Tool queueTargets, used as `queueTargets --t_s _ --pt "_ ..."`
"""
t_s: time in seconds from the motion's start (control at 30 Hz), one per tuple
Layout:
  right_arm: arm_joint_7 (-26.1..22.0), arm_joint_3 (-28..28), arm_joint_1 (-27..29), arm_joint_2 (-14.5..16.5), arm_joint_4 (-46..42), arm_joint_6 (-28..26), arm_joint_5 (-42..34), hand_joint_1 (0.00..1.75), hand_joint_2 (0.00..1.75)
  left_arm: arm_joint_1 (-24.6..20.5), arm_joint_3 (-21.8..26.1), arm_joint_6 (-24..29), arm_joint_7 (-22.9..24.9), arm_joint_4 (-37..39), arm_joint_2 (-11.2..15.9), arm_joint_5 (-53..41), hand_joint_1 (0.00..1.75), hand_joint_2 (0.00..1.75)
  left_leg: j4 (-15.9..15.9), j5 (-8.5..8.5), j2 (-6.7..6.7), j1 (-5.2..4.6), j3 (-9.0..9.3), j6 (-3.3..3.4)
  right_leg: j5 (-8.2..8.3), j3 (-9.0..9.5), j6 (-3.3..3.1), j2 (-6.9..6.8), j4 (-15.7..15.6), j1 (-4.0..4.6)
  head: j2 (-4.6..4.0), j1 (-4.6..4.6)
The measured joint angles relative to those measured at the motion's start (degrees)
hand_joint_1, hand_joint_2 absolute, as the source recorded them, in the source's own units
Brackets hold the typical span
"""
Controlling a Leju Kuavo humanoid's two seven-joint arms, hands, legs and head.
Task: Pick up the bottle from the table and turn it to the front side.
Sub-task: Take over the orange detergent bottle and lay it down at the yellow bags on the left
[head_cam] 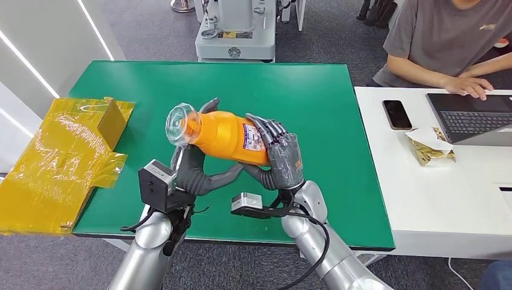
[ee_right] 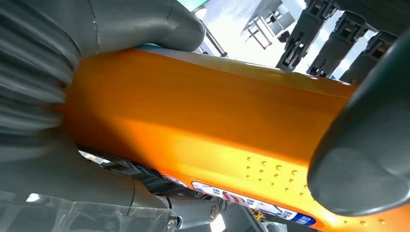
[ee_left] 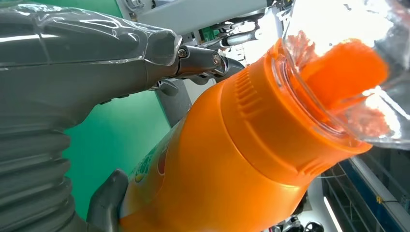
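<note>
From the head view, the robot is holding the orange bottle [head_cam: 226, 136] up off the green table [head_cam: 338, 109], lying nearly on its side with the clear cap [head_cam: 179, 124] pointing away to its left. The left hand [head_cam: 193, 169] is cradling the neck end from beneath, while the right hand [head_cam: 281, 154] is wrapping its fingers over the base end, just past the printed label [head_cam: 253, 136]. Two hands on opposite ends looks to me like the grip you'd want for rolling the bottle about its long axis, so the front face comes round. A person [head_cam: 447, 42] is sitting at the white desk [head_cam: 435, 199] beside a laptop [head_cam: 474, 115], well apart from the work.

In the left wrist view, the bottle's shoulder [ee_left: 251, 145] is pressing close against the grey thumb [ee_left: 106, 203], with the clear cap [ee_left: 358, 72] jutting beyond the hand, left free.

In the right wrist view, the orange body [ee_right: 193, 125] is running straight across the palm, clamped between the thumb [ee_right: 367, 164] and the dark fingers [ee_right: 333, 48] behind it.
</note>
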Motion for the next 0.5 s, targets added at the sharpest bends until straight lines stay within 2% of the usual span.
queueTargets --t_s 0.13,0.33,0.5 --pt "1.2 1.0 0.0 0.0 0.7 0.0 -0.2 1.75 1.75 0.0 0.0 0.1 0.0 0.0 0.0 0.0 0.00 1.75 0.0 0.00 0.00 0.00 0.00 0.00 0.00 0.00 0.00 0.00 0.0 0.00 0.00 0.00" --pt "2.1 2.2 0.2 -0.1 3.6 0.0 3.9 1.75 1.75 0.2 0.1 0.7 0.2 -0.3 0.3 0.1 0.00 1.75 0.0 0.00 0.00 0.01 0.00 0.00 0.00 -0.01 0.00 0.00 0.0 0.01 0.00 0.00" --pt "2.4 2.8 0.2 -0.3 6.3 0.0 2.9 1.75 1.75 1.0 0.4 1.0 0.4 -0.7 0.5 0.2 0.00 1.75 0.0 0.00 0.00 0.00 0.00 0.00 0.00 -0.01 0.00 0.00 0.0 0.00 0.00 0.00"
